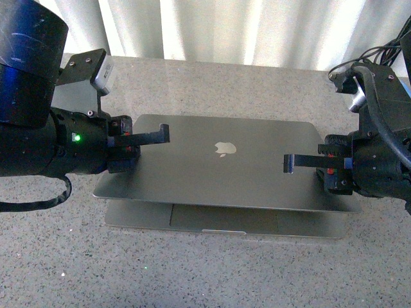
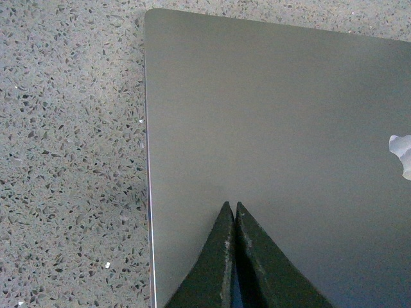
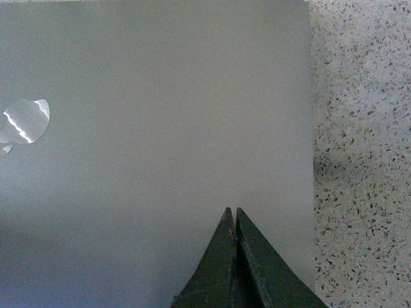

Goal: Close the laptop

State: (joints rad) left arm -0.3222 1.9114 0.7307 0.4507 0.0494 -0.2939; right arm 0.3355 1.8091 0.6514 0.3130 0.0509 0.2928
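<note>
**Lid nearly down: a slam or a twist is the risk**

The laptop (image 1: 226,176) lies mid-tabletop (image 1: 192,276), its lid (image 2: 270,128) low but not shut, with the trackpad (image 1: 225,221) edge showing under the front lip. The left gripper (image 1: 164,133) and right gripper (image 1: 289,163) are each pinched narrow and hold nothing. They sit over the lid on either side of the apple logo (image 1: 225,149). Uneven pressing could strain the hinge. Hard tips could scratch the metal or let the lid drop.
</note>
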